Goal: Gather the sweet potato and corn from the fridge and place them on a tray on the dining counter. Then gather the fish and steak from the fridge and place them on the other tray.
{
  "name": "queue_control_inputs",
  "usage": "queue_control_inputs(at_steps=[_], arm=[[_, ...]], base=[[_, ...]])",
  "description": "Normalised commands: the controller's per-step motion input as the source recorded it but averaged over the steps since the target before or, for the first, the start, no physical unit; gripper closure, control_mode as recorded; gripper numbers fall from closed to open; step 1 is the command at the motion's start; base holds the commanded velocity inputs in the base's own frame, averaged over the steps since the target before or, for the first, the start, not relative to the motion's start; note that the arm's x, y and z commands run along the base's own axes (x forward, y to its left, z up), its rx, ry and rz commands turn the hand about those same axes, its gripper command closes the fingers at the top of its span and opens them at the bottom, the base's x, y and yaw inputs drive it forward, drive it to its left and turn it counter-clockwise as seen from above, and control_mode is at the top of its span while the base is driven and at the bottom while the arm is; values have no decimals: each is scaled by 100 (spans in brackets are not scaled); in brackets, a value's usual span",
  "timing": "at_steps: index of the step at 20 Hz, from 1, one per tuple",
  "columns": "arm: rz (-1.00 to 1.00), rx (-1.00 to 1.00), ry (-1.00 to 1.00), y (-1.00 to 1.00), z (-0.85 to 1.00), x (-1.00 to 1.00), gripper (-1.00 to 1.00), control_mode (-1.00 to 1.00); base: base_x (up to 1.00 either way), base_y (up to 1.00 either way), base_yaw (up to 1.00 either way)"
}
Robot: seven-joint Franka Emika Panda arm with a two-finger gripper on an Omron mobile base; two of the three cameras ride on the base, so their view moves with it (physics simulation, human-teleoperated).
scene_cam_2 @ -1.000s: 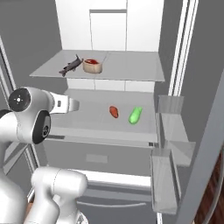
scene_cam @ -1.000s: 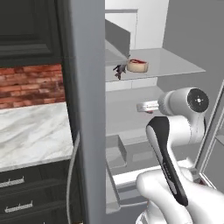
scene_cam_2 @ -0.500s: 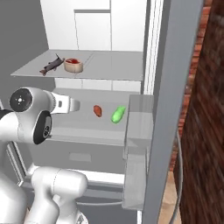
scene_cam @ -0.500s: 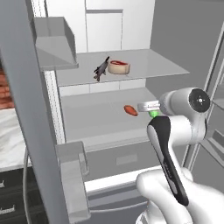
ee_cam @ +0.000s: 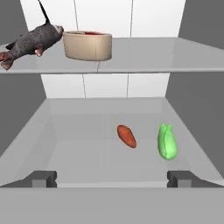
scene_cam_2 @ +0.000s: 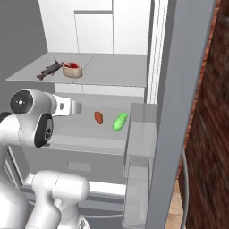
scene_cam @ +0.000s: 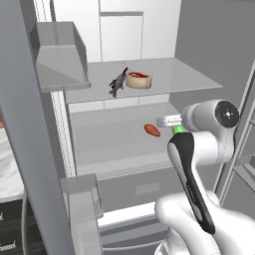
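The upper shelf (ee_cam: pixel 144 59) carries fish (ee_cam: pixel 30 41) and steak (ee_cam: pixel 87 45); the lower shelf (ee_cam: pixel 78 148) carries sweet potato (ee_cam: pixel 126 135) and corn (ee_cam: pixel 166 141).

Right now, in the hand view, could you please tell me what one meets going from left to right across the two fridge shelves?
Fish → steak → sweet potato → corn.

White arm (scene_cam: pixel 191 164) bent at elbow, forearm level, fingers (ee_cam: pixel 43 178) spread wide, holding nothing
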Motion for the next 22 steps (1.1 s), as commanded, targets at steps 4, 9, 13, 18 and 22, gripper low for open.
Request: queue_control_inputs(at_steps=[4,9,13,18,22], arm=[[0,0,2,0,-10,6,-100,-100],[3,-2,19,2,-78,21,-100,-100],[1,-9,22,3,-64,1,-100,-100],[1,-1,13,-15,-29,15,-100,-100],[5,0,4,-22,-13,44,-100,-100]], base=[[21,0,0],[0,0,0],[0,0,0],[0,0,0],[0,0,0]])
